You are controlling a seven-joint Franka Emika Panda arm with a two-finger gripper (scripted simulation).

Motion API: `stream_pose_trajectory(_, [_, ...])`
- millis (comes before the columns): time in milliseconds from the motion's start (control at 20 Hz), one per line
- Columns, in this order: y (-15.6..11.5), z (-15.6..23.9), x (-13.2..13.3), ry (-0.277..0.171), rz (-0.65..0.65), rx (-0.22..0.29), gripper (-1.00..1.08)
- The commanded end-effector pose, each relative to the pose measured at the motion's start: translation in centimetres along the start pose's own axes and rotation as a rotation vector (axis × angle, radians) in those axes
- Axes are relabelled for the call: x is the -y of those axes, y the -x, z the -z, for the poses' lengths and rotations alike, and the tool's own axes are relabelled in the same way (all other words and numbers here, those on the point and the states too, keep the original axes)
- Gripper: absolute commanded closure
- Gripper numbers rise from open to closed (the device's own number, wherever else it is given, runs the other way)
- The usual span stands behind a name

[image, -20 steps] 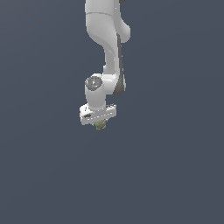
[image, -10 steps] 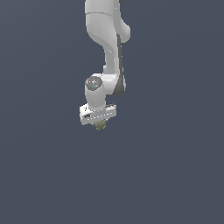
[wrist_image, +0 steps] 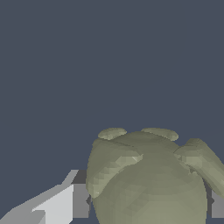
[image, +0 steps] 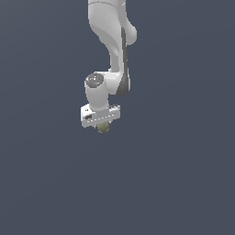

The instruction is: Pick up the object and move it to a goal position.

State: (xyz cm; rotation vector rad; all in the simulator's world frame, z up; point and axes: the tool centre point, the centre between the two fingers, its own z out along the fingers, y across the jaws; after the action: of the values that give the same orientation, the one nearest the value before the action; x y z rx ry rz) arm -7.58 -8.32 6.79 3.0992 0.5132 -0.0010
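Gripping a small olive-green object (image: 103,128), the white claw (image: 103,126) hangs from the arm (image: 111,41) against a plain dark blue-grey background.

Seen from the exterior view, the arm comes down from the upper edge, bends at a rounded joint, and ends in a flat white block with the claw pointing downward. The object sits directly under that block, only its lower part peeking out, clear of any desk or surface. From the wrist view, the object (wrist_image: 148,179) fills the lower middle of the picture, lumpy and mottled, with several rounded bumps along its upper outline. One finger (wrist_image: 65,203) presses against one side of it and a grey sliver of the other finger (wrist_image: 216,203) shows at the opposite side, so the claw is closed on the object.
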Motion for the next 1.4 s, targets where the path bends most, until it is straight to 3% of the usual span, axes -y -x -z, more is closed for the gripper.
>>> stream_pose_trajectory(0, [0.4, 1.5, -0.4, 0.001, 0.000, -0.001, 1.08])
stream_pose_trajectory(900, [4.7, 18.6, -5.5, -0.001, 0.000, -0.002, 1.08])
stream_pose_trajectory(1350, [5.9, 24.2, -7.3, -0.001, 0.001, -0.001, 1.08])
